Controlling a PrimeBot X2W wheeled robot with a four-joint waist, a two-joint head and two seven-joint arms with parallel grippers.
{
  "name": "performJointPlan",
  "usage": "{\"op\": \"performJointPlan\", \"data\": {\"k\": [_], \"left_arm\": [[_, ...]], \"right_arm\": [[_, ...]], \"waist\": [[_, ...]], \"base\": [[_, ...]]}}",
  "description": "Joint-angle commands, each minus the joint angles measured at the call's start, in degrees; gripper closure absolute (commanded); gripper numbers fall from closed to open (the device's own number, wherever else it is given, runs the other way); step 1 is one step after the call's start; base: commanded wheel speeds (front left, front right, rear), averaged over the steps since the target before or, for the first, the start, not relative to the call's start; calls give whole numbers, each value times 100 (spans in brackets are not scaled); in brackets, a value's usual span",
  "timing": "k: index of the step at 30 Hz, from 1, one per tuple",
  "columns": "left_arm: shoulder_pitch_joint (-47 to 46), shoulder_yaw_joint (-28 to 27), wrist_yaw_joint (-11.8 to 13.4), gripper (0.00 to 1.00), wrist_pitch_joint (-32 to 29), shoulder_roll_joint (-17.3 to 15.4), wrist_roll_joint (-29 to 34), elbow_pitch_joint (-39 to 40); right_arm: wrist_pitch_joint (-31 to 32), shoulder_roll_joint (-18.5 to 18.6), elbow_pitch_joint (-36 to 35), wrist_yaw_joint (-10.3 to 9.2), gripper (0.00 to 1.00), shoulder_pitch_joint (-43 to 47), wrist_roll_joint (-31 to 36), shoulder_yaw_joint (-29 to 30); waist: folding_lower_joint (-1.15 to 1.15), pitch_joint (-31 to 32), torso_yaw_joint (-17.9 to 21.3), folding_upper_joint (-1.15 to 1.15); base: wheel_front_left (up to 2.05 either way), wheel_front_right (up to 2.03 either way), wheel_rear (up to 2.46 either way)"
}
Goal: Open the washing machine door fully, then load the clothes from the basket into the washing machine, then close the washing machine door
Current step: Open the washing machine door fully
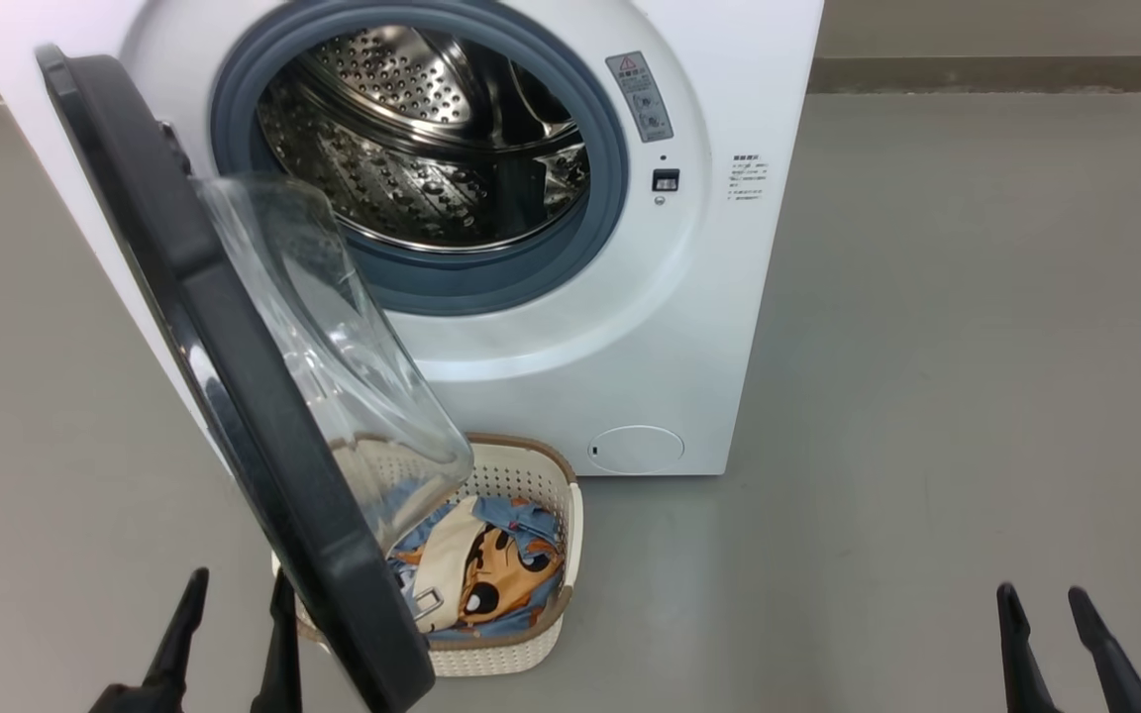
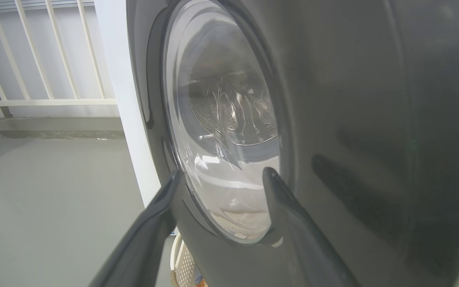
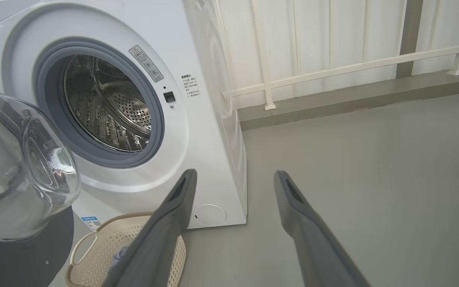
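Washing machine door (image 1: 263, 396): swung out from its left side, standing about edge-on toward the near side, glass bowl (image 1: 333, 376) bulging to the right. Not flat back against the washing machine (image 1: 630, 327) yet, so looks like the opening step in hand, not quite finished. Steel drum (image 1: 432, 149) open to view, no laundry seen in it. Down on the floor (image 1: 927, 396), just in front of the machine: basket (image 1: 531, 444), its left part tucked under the door's lower edge, clothes (image 1: 496, 569) heaped inside, blue with an orange cartoon face and a cream panel.

Left gripper (image 1: 239, 594): low at the near left, just beside the door's outer face, jaws spread wide and gripping nothing. From the left wrist, dark door face and glass right up close ahead of the fingers (image 2: 293, 231). Touching or just clear? Cannot tell. Right gripper (image 1: 1041, 599): low at the near right, well apart from machine and basket, jaws likewise spread and empty.

Next, by the look of it: ease the door further left, far enough to uncover the basket, working from the dark rim (image 1: 214, 337) and keeping off the glass. Then bring a gripper over the basket from the right, drop onto the heap, pinch the fabric, lift it up and into the drum. Watch for cloth snagging on the door's lower edge.
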State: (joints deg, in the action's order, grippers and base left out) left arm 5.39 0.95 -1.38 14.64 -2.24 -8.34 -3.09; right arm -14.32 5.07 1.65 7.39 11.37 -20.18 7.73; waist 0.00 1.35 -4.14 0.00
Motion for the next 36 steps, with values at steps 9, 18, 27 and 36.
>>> {"op": "performJointPlan", "data": {"k": [9,18,27,36], "left_arm": [[-5,-269,-70,0,36,-64,67,81],[22,-300,-71,9,36,-64,51,19],[-17,-630,122,100,36,-64,-251,-7],[-501,-1671,339,100,36,-64,-768,598]], "right_arm": [[-67,-95,56,10,0,76,266,-16],[-68,-137,107,10,0,2,260,-72],[-68,-166,100,10,0,-30,237,-61],[-68,-180,75,10,0,-3,239,-23]], "waist": [[0,39,39,0],[0,-20,91,0],[0,-58,84,0],[0,-90,-6,0]], "base": [[0,0,0],[0,0,0],[0,0,0],[0,0,0]]}}
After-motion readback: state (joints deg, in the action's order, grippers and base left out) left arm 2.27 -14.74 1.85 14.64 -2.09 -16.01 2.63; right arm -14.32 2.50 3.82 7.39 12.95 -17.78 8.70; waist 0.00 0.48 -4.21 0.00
